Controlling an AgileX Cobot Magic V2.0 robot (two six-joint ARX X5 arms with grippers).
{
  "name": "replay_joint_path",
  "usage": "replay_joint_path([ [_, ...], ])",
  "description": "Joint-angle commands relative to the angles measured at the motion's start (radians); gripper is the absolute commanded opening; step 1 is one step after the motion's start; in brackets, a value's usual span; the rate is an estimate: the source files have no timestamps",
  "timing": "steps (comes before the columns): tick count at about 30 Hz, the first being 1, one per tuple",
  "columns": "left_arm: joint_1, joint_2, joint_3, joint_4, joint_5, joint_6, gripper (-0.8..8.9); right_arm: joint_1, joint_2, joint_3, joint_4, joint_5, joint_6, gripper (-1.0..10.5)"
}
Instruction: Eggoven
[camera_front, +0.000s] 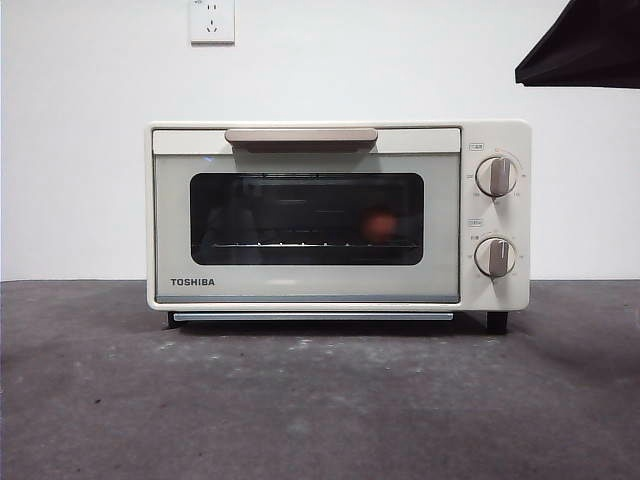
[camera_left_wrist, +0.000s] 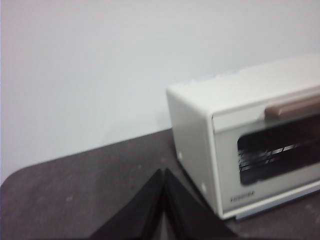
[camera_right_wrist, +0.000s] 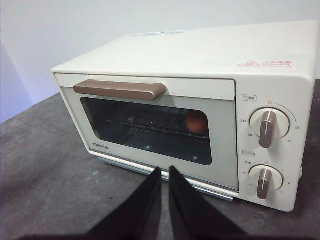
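The cream TOSHIBA oven (camera_front: 305, 285) stands at the middle of the table with its dark glass door closed and its tan handle (camera_front: 301, 136) at the top. Behind the glass, the reddish-brown egg (camera_front: 379, 226) rests on the wire rack toward the right side; it also shows as the egg (camera_right_wrist: 197, 122) in the right wrist view. My right gripper (camera_right_wrist: 165, 172) hovers in front of the oven (camera_right_wrist: 200, 65), shut and holding nothing. Off to the oven's left side, my left gripper (camera_left_wrist: 164, 174) is shut and empty, beside the oven (camera_left_wrist: 200, 135).
Two knobs (camera_front: 496, 176) (camera_front: 495, 257) sit on the oven's right panel. A dark arm tip (camera_front: 585, 45) shows at the top right corner. A wall socket (camera_front: 211, 20) is on the white wall behind. Grey tabletop (camera_front: 300, 400) stretches in front.
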Motion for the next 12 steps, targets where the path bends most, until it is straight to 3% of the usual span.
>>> replay_joint_path([
  [1, 0.014, -0.034, -0.064, 0.006, -0.004, 0.017, 0.08, 0.010, 0.003, 0.004, 0.010, 0.003, -0.009, 0.0],
  [12, 0.037, -0.150, -0.225, -0.026, -0.005, 0.017, 0.08, 0.010, 0.003, 0.004, 0.010, 0.003, -0.009, 0.0],
])
